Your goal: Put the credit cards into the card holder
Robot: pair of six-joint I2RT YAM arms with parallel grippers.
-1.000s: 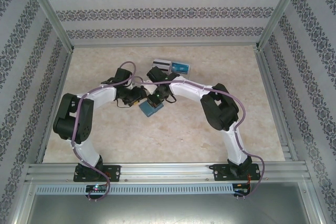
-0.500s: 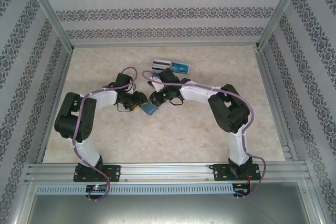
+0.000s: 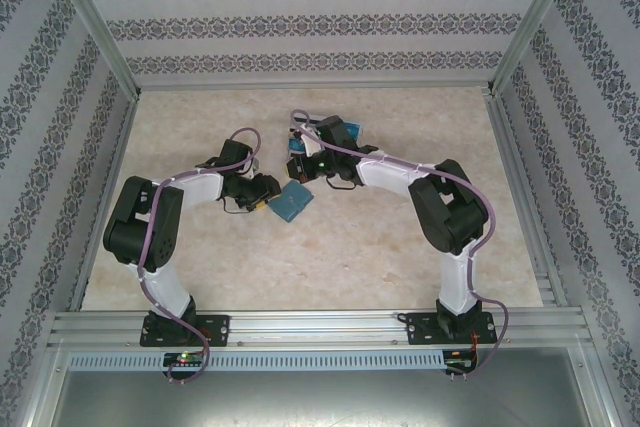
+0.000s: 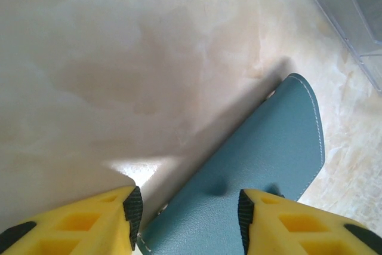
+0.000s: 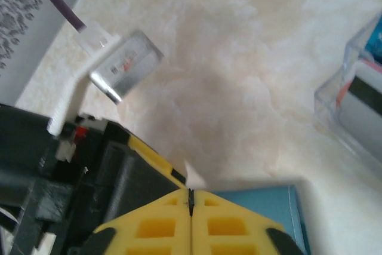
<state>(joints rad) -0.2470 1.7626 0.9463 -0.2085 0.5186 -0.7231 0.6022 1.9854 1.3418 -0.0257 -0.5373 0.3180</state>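
Observation:
The card holder [image 3: 293,204] is a closed teal case lying flat on the table mid-left, its stitched cover [image 4: 262,165] facing up. My left gripper [image 3: 268,201] is open, and its yellow fingertips [image 4: 132,210] stand on either side of the holder's near end without pinching it. My right gripper [image 3: 300,168] hovers just behind the holder [image 5: 268,207], shut with nothing visible between its pads [image 5: 191,198]. The credit cards [image 3: 349,128] lie at the back, partly hidden by the right arm. A grey card with a dark stripe [image 5: 365,88] rests in a clear plastic piece.
The clear plastic piece [image 4: 352,16] sits just beyond the holder on the far side. The left wrist's cable plug [image 5: 125,67] and black body [image 5: 113,174] are close to my right gripper. Metal frame rails [image 3: 110,147] and patterned walls enclose the marbled table [image 3: 400,247].
My right gripper has pulled back from the card holder towards the cards at the rear. The holder has shifted slightly on the table by the left gripper, which has barely moved.

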